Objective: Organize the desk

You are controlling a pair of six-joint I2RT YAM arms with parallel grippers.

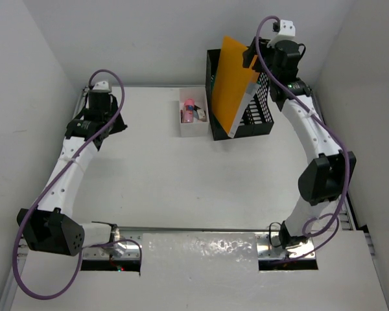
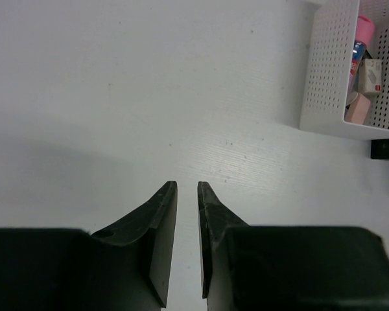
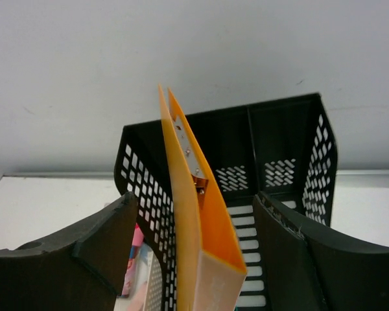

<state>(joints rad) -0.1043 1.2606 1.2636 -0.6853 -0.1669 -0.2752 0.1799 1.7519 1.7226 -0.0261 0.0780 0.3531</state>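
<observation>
The desk (image 1: 155,175) is a white tabletop with white walls around it. An orange folder (image 1: 232,84) stands tilted in a black mesh file holder (image 1: 259,120) at the back right. My right gripper (image 1: 253,58) hovers over the folder's top edge. In the right wrist view the right gripper (image 3: 193,196) is open, with the folder (image 3: 204,233) between the jaws and a gap on each side, above the holder (image 3: 279,129). My left gripper (image 1: 111,122) is at the back left. In the left wrist view the left gripper (image 2: 187,184) is shut, a thin slit between the jaws, empty above the bare desk (image 2: 149,97).
A small white perforated box (image 1: 193,124) with a pink item and other small supplies sits left of the black holder. It also shows in the left wrist view (image 2: 324,78). A foil-covered strip (image 1: 201,253) lies along the near edge between the arm bases.
</observation>
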